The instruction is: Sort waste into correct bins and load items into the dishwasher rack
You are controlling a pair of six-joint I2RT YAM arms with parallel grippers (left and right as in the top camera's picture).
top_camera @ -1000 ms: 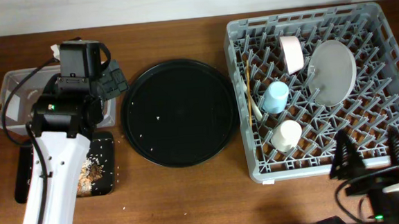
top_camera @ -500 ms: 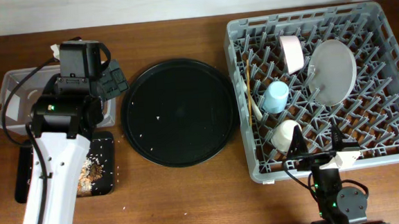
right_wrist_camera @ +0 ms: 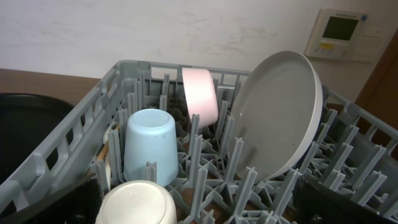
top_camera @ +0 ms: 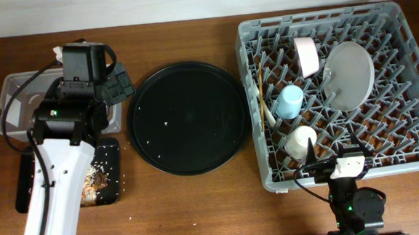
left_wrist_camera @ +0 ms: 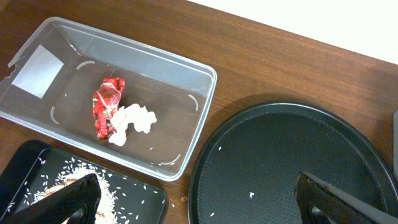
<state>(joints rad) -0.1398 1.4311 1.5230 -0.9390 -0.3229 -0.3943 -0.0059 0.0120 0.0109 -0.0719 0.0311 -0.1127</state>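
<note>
Dishwasher rack (top_camera: 320, 16), large, square, grey plastic with upright pegs, is holding the pale grey round plate (right_wrist_camera: 280, 118) on edge near its far side, beside the pinkish-white bowl (right_wrist_camera: 200, 96). That plate is looking stiff, smooth, likely slippery and breakable (its upper rim is offering the best hold). Right gripper (right_wrist_camera: 196, 199) is hovering at the rack's near edge, fingers apart. Left gripper (left_wrist_camera: 196, 190), well left of the rack, is gaping too. No legible writing is showing.

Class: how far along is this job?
Done: red wrapper and crumpled paper in the clear tub; plate, bowl, blue cup and white cup in the dishwasher rack. In hand: nothing; left gripper and right gripper open. Left: a few crumbs on the round black tray.
</note>
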